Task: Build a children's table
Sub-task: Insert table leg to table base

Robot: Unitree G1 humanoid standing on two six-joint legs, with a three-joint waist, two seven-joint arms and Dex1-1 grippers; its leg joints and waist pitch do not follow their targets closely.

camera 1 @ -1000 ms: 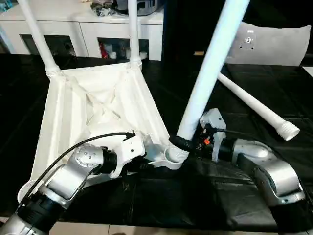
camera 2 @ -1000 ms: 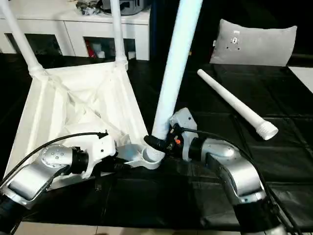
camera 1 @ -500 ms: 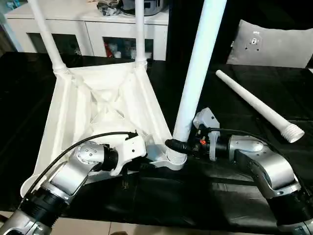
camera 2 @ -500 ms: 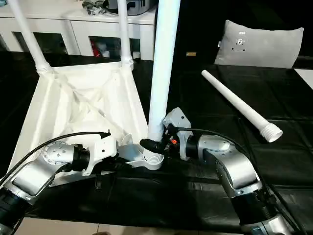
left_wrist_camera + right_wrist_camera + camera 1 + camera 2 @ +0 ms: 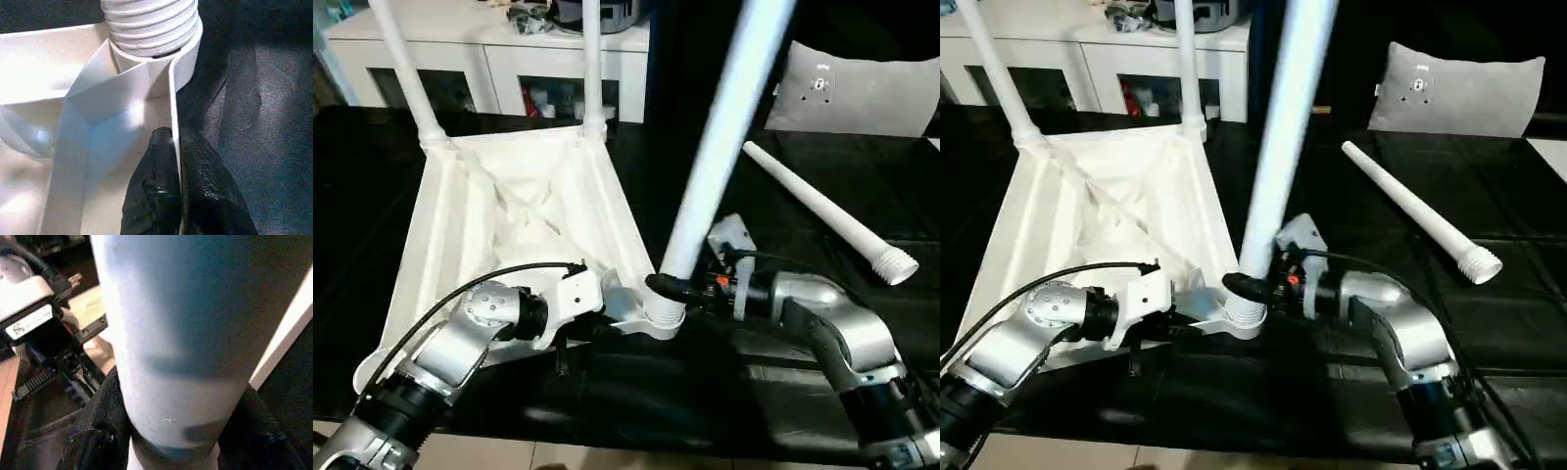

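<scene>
A black sheet (image 5: 509,401) covers the work surface, a white cabinet (image 5: 509,59) with open compartments stands beyond it, and a grey-white cushion (image 5: 1464,93) leans at the far right.

Honestly nothing here is readable. There's a small white label (image 5: 28,321) on the pale housing of the left claw, with dark print on it, but it's too blurry to make out a single letter. The grey-white cushion (image 5: 1464,88), well away from that claw, has a little tag or mark (image 5: 1420,85) on its front, also way too small to read. No brands, numbers or signs anywhere else that I can make out.
</scene>
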